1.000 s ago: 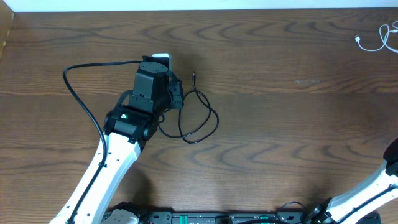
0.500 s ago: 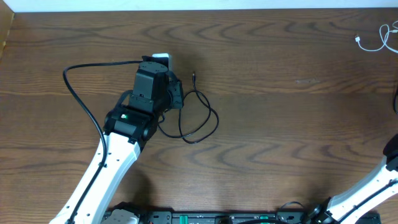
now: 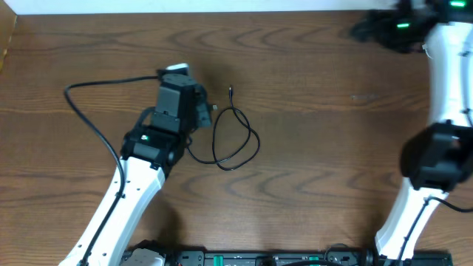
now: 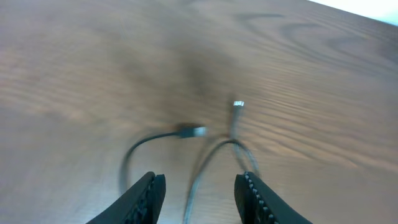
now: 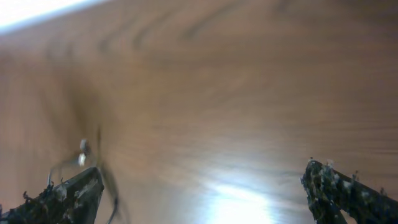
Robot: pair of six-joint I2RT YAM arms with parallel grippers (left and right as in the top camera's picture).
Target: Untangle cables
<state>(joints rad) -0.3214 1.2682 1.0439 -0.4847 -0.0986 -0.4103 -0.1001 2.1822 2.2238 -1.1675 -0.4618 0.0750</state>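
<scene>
Change: the right hand (image 5: 202,175) has swung to the far right corner, spread wide by the blurred white cable (image 5: 82,160). Left hand (image 4: 199,179) — half spread, pinching nothing — straddles the black cable (image 4: 163,134), left of centre; we judge them untangled.

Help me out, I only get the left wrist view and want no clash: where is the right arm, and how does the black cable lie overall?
Observer: The right arm reaches to the far right corner of the table, well away from the left gripper.
Operator: Is it carrying anything?
Observer: No, the right gripper has its jaws wide open, gripping nothing.
Operator: And the cable?
Observer: The black cable lies in one loose loop beside the left gripper, on the side toward the right arm.
</scene>
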